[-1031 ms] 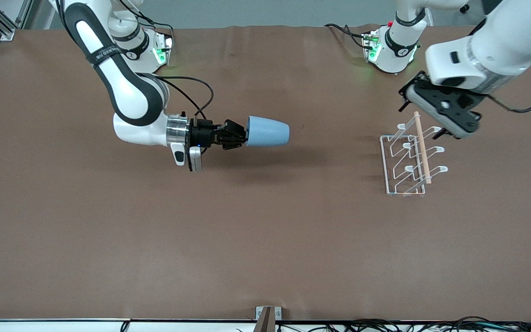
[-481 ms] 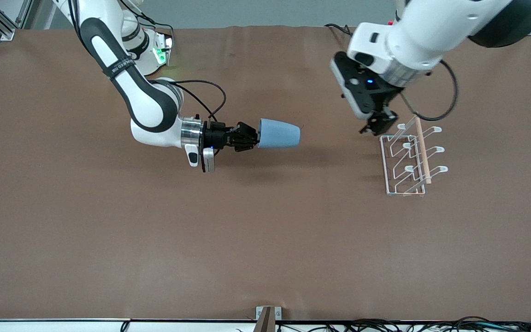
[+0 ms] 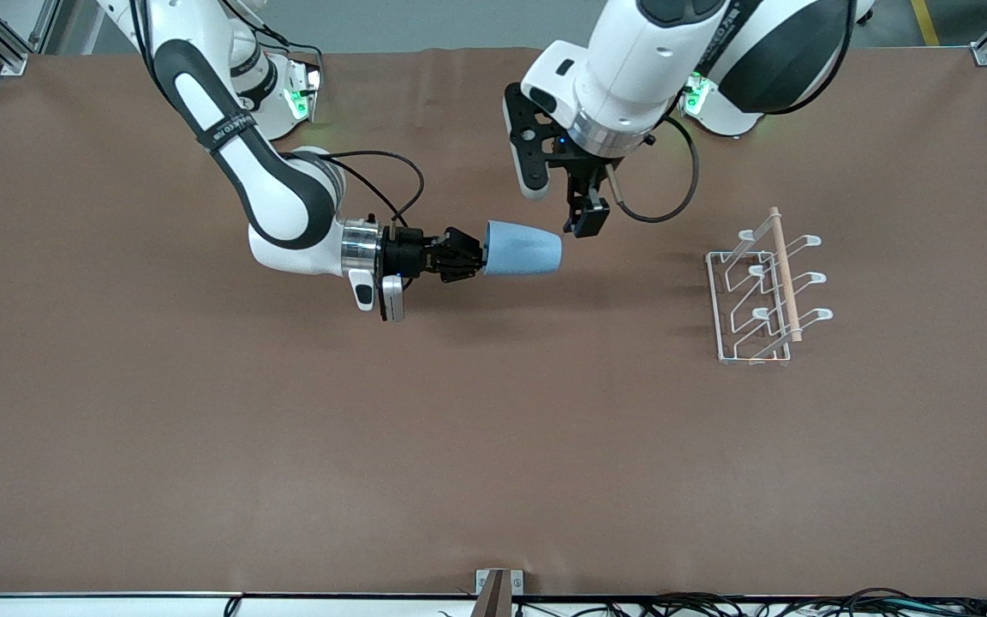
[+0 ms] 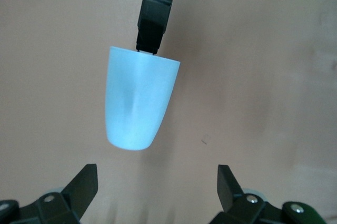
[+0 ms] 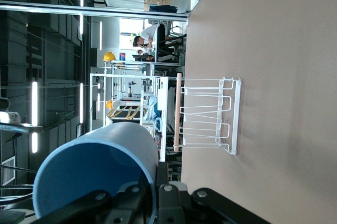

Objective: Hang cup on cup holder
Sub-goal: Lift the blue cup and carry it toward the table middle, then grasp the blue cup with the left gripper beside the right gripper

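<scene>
Left claw point(image 3: 586, 224), open, now over cup point(image 3: 523, 248), off cup holder point(image 3: 759, 296).

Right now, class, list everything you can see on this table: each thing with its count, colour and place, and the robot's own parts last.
cup: one, light blue, lying sideways in the air over the middle of the table, held at its rim.
cup holder: one, white wire with a light wooden rod, standing on the table toward the left arm's end.
table: one, brown.
right gripper: one, black, shut on the cup's rim.
left gripper: one, black, open, just above the cup's base end.
</scene>
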